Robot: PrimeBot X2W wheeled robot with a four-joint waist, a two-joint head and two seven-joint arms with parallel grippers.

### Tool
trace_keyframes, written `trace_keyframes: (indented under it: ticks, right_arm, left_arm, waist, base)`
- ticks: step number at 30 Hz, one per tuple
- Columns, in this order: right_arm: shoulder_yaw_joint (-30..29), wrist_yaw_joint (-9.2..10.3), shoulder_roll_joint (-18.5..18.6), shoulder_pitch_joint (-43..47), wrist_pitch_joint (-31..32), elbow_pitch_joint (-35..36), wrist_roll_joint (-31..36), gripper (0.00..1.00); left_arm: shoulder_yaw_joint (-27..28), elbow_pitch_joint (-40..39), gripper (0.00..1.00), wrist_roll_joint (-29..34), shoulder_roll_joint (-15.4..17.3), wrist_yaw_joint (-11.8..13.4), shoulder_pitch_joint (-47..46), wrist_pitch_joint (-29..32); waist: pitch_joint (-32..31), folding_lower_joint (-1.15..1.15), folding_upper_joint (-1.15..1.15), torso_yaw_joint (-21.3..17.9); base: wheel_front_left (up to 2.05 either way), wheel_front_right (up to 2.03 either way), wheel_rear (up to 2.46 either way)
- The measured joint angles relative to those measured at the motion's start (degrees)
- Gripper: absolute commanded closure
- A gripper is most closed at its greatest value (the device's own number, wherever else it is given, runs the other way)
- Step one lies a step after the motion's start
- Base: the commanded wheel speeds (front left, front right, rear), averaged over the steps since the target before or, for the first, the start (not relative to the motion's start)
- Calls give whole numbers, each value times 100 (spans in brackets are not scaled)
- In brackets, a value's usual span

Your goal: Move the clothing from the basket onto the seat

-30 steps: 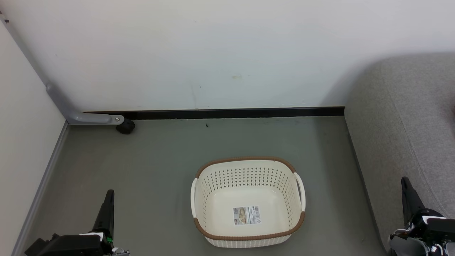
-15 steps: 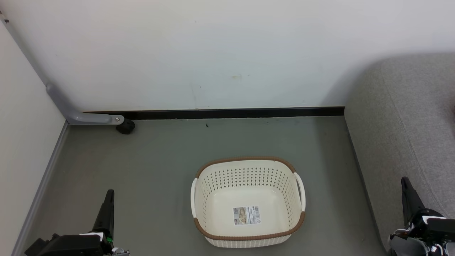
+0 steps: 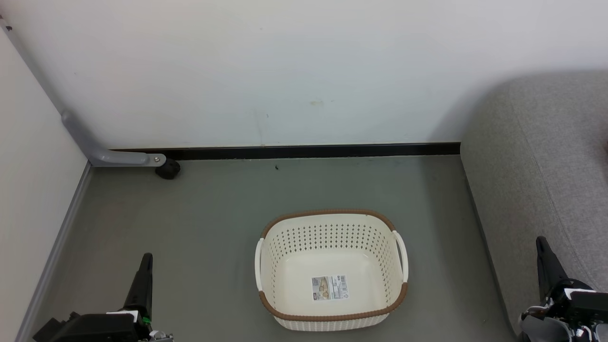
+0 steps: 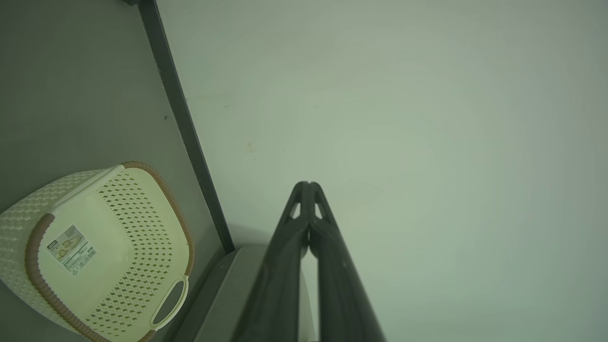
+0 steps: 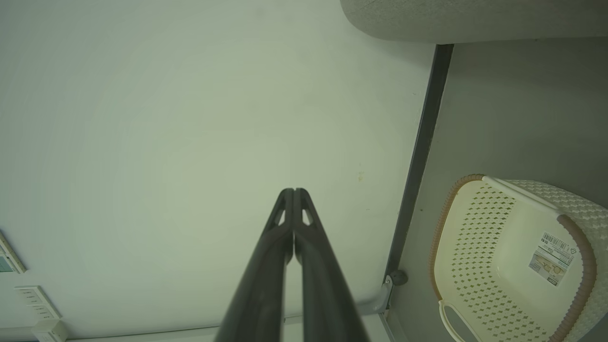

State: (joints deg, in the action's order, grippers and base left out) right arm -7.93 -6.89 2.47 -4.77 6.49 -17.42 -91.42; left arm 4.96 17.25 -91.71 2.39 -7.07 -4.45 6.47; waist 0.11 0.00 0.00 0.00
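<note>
The cream perforated basket with its brown rim stands on the grey floor in the head view, holding nothing but a paper label on its bottom. The clothing is out of view. The light-grey seat fills the right side, to the right of the basket. My left gripper hangs shut at lower left, well clear of the basket. My right gripper is shut at lower right, in front of the seat's edge. Both wrist views show the basket and shut, bare fingers.
A white wall with a black baseboard runs behind the basket. A grey metal leg with a black caster sits at the back left corner, beside a white side panel. Grey floor surrounds the basket.
</note>
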Motion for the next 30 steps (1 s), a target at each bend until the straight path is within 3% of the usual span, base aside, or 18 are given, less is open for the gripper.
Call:
trace_keyframes:
  ticks: [30]
  right_arm:
    - [0, 0, 0, 0, 0, 1, 0, 100]
  left_arm:
    - [0, -1, 100, 0, -1, 0, 0, 0]
  waist:
    - [0, 0, 0, 0]
  base:
    - [0, 0, 0]
